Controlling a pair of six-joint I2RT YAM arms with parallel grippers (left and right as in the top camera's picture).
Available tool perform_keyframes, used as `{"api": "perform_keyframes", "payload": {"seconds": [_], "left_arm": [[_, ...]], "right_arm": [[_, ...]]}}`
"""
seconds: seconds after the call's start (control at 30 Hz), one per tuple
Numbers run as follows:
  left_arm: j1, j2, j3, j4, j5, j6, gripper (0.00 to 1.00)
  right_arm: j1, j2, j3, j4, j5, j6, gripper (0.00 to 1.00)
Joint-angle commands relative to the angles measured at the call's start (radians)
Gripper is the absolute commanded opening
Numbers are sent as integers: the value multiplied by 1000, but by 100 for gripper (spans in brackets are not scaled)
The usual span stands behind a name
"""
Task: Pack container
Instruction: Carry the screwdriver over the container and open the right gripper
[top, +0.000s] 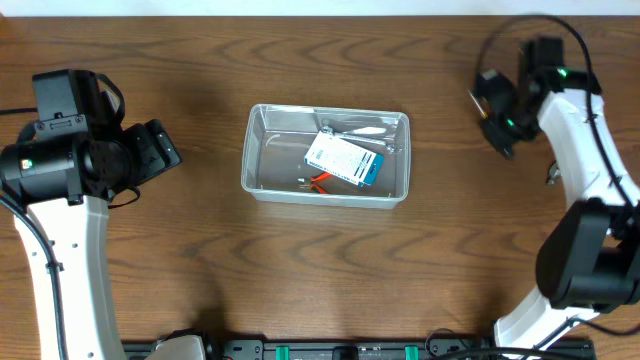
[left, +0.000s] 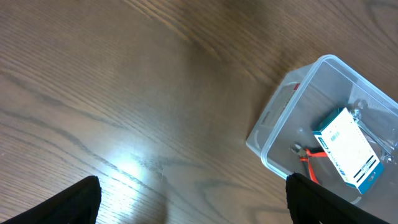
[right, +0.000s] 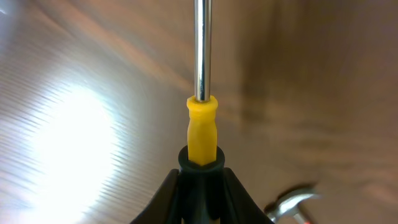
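The clear plastic container (top: 256, 150) sits mid-table and shows at the right of the left wrist view (left: 280, 118). Inside lie a blue-and-white box (top: 343, 160), orange-handled pliers (top: 318, 181) and a clear item (top: 360, 128). My right gripper (top: 497, 132) at the far right is shut on a screwdriver (right: 201, 127) with a yellow-and-black handle and steel shaft, held above the table. My left gripper (top: 165, 150) is open and empty, left of the container; its fingers show in the left wrist view (left: 193, 202).
A small hammer head (right: 293, 200) lies on the wood beside my right gripper; a metal item (top: 551, 176) shows by the right arm. Bare wooden table (top: 320, 270) surrounds the container.
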Motion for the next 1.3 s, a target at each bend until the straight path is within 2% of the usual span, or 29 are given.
{"api": "perform_keyframes", "payload": {"seconds": [0.0,0.1,0.23,0.37,0.57,0.83,0.87,0.9,0.93,0.97,1.03,1.07,1.13,1.27], "left_arm": [[3,0,0,-1,-12,2,88],[3,0,0,-1,-12,2,88],[3,0,0,-6,-12,2,88],[3,0,0,-12,-12,2,88],[3,0,0,-12,-12,2,88],[3,0,0,-12,-12,2,88],[3,0,0,-12,-12,2,88],[3,0,0,-12,-12,2,88],[3,0,0,-11,-12,2,88],[3,0,0,-11,-12,2,88],[3,0,0,-11,-12,2,88],[3,0,0,-11,-12,2,88],[3,0,0,-11,-12,2,88],[3,0,0,-11,-12,2,88]], "right_arm": [[122,-66,108,-26,-21,74,1],[248,-73,167,-28,-21,63,1],[410,-68,173,-8,-21,-72,1],[520,-33,156,30,-21,-143,1],[595,80,123,47,-22,-198,1],[601,254,123,48,-22,-215,2],[601,261,123,50,-22,-215,5],[601,266,123,54,-21,-215,16],[601,267,123,58,-21,-215,46],[601,267,123,64,-21,-215,54],[600,266,124,77,-19,-216,64],[600,266,125,81,-16,-215,76],[600,264,135,76,3,-215,84],[595,217,160,47,60,-216,87]]}}
